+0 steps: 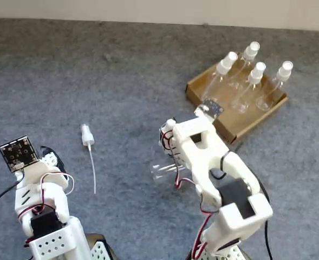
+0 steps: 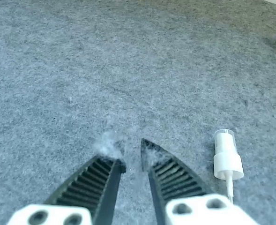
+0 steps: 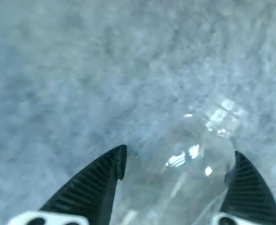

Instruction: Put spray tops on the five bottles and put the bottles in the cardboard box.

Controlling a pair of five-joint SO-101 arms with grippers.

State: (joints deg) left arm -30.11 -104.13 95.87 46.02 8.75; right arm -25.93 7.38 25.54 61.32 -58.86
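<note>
Grey carpet (image 1: 94, 70), cardboard box (image 1: 239, 123) holding four capped bottles (image 1: 245, 91)

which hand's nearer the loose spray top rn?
Left. The left hand sits just beside the spray top; the right hand is farther off, at the clear bottle.

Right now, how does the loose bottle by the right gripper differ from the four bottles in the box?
The loose bottle has no spray top; the four boxed bottles each wear a white one. It lies on the carpet at the right gripper; they lie in the cardboard box. All are clear.
</note>
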